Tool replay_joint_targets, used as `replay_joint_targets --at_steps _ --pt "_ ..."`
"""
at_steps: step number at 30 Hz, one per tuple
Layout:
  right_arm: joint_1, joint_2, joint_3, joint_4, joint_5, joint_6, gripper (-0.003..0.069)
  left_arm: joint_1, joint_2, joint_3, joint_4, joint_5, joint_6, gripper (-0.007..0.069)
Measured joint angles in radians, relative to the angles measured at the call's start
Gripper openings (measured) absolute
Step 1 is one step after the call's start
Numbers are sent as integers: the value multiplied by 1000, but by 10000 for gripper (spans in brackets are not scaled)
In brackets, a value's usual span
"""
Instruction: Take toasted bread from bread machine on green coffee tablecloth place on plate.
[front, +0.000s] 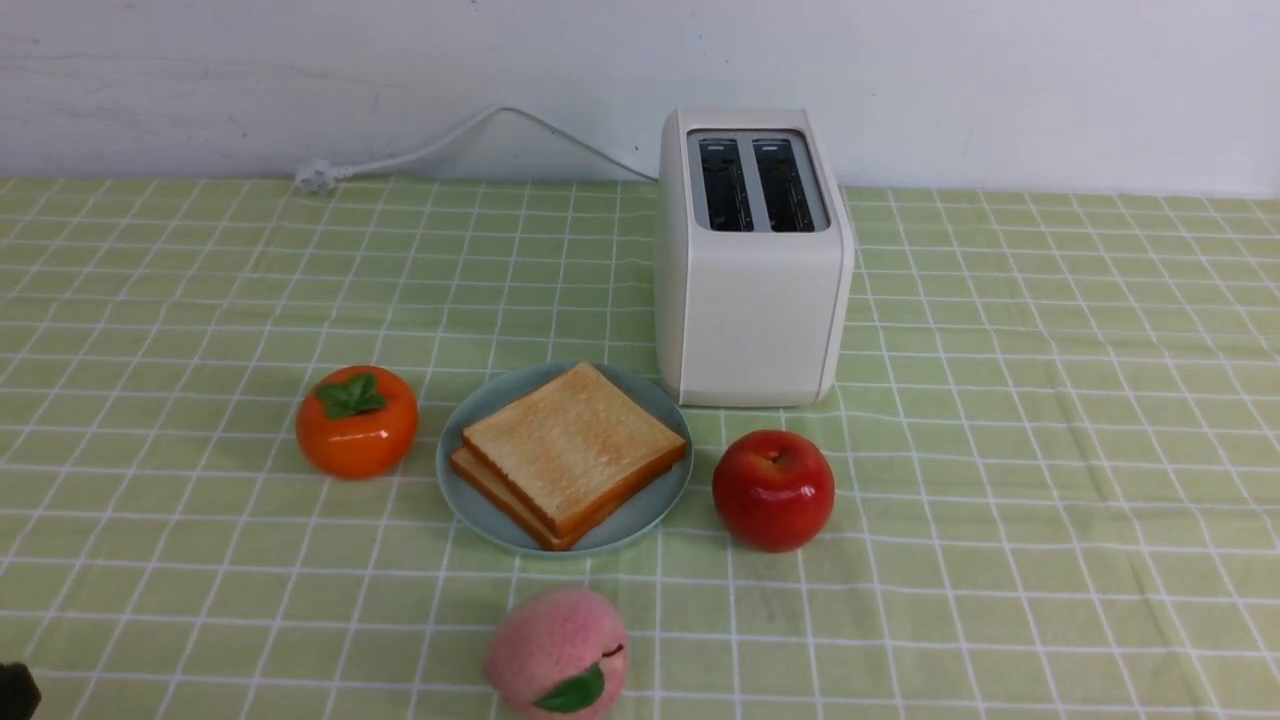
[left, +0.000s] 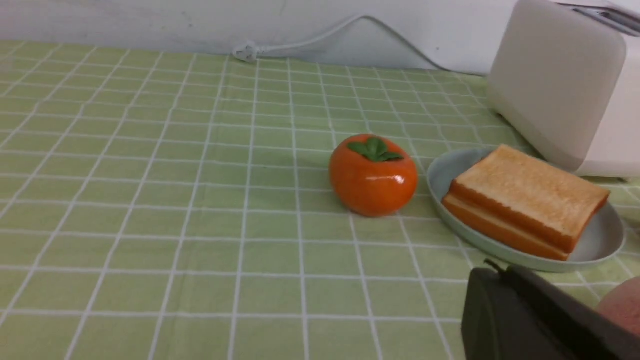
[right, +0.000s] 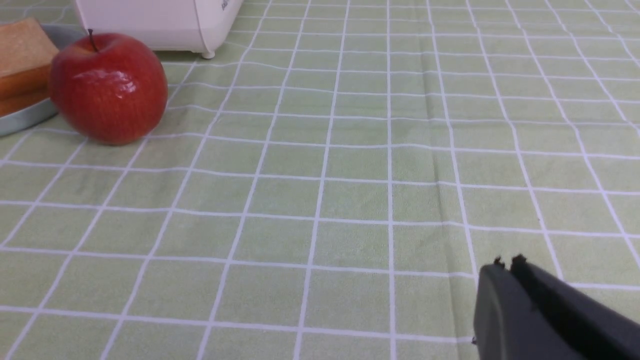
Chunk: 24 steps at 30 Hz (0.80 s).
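Observation:
Two slices of toasted bread (front: 570, 445) lie stacked on the pale blue-green plate (front: 655, 505), in front of the white bread machine (front: 750, 300). Both of its dark slots stand empty. All of this rests on the green coffee tablecloth (front: 1050, 400). In the left wrist view my left gripper (left: 502, 270) is shut and empty, high over the cloth, well to the front left of the plate (left: 440, 170) and toasted bread (left: 530, 192). My right gripper (right: 506, 261) is shut on nothing, over bare cloth well away from the plate (right: 20, 120).
An orange persimmon (front: 357, 420) sits left of the plate, a red apple (front: 772, 490) right of it, and a pink peach (front: 557, 655) in front. The white power cord (front: 420, 150) trails along the back wall.

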Motion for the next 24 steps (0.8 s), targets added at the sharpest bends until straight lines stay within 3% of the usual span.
replay_joint_targets --at_steps 4,11,24 --pt "0 0 0 0 0 0 22 41 -48 44 -58 24 25 -13" --pt "0 0 0 0 0 0 34 44 -50 49 -89 202 17 -13" --pt "0 0 0 0 0 0 38 44 -50 49 -94 206 -7 -13"
